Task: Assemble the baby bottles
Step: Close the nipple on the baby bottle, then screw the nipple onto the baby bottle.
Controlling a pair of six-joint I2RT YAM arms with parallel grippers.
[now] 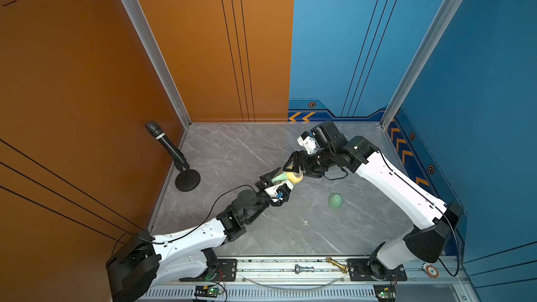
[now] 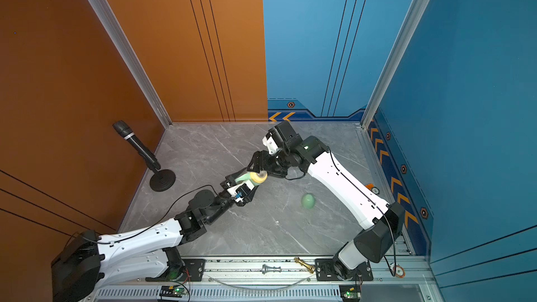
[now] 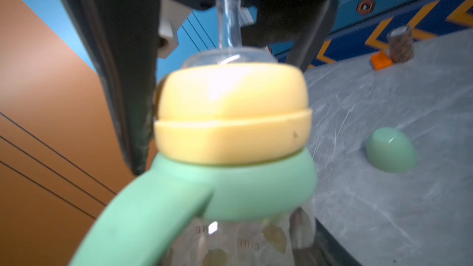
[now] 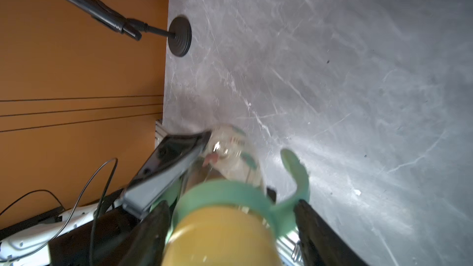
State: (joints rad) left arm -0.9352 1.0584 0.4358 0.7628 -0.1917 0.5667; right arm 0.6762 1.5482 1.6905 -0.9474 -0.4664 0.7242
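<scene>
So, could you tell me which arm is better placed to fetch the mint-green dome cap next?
Right. The left gripper is shut on the bottle body; the right gripper is open around the yellow collar, and the dome cap stands on its rim.

Yellow screw collar (image 3: 231, 113) with clear teat (image 3: 226, 14); mint-green handled ring (image 3: 230, 190) beneath; clear bottle body (image 3: 230, 246) printed with pale leaf shapes and reddish letters. Mint-green dome cap (image 1: 335, 200), lower right of centre in both top views. Grey marble-veined table (image 1: 232, 152). Orange wall panels (image 1: 72, 82) with thin black lines at left; blue panels (image 1: 479, 82) at right with orange chevrons. Black microphone (image 1: 165, 143) on black round base. Silver chess piece (image 1: 303, 269) and gold chess piece (image 1: 338, 264) at bottom edge. White-and-black arms; black hands.
</scene>
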